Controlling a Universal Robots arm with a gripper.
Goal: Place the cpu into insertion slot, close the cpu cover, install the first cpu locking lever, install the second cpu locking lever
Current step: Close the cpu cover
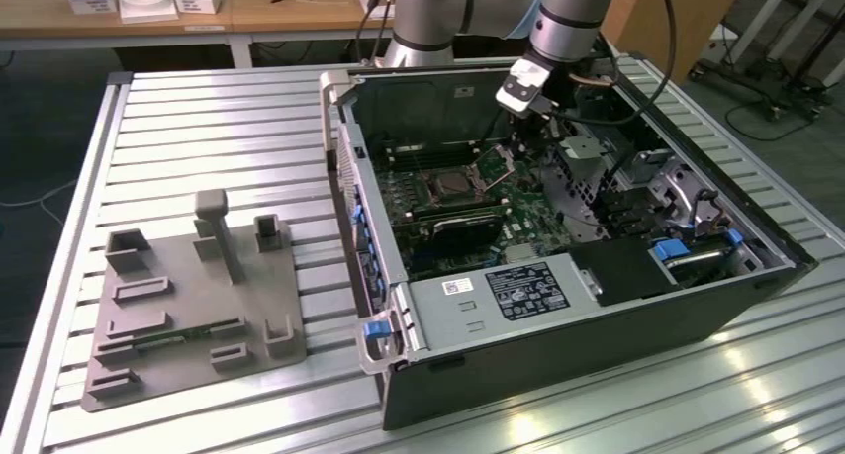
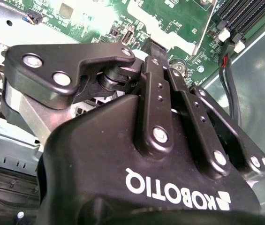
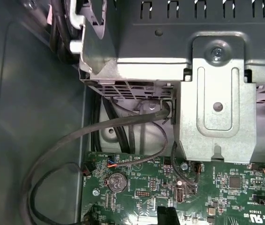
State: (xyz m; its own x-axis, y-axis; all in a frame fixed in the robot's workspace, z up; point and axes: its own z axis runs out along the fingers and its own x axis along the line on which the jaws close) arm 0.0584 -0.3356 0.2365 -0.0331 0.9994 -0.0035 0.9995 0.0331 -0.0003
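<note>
Gripper [image 1: 521,137] on a single robot arm reaches down into an open computer case [image 1: 595,335] and hangs just to the right of the cpu socket [image 1: 453,187]. It is clenched and holds nothing. In the second wrist view the gripper [image 2: 148,47] is a glossy black body with flat, bolted link bars that narrow toward a green motherboard [image 2: 170,18].

The cpu cover [image 1: 500,161], a thin silvery metal frame, stands tilted up from the socket's edge, just beside the gripper. Whether the cpu sits in the socket cannot be told.

In the first wrist view the gripper's [image 3: 167,216] black end pokes over the motherboard [image 3: 216,187]. Nearby are a round silver coin battery [image 3: 118,180], black cables [image 3: 123,123] and a folded bracket [image 3: 216,93] of bare sheet metal.

Well apart from the socket, outside the case, a matte grey moulded fixture [image 1: 192,306] lies on a ribbed aluminium table [image 1: 212,108].
</note>
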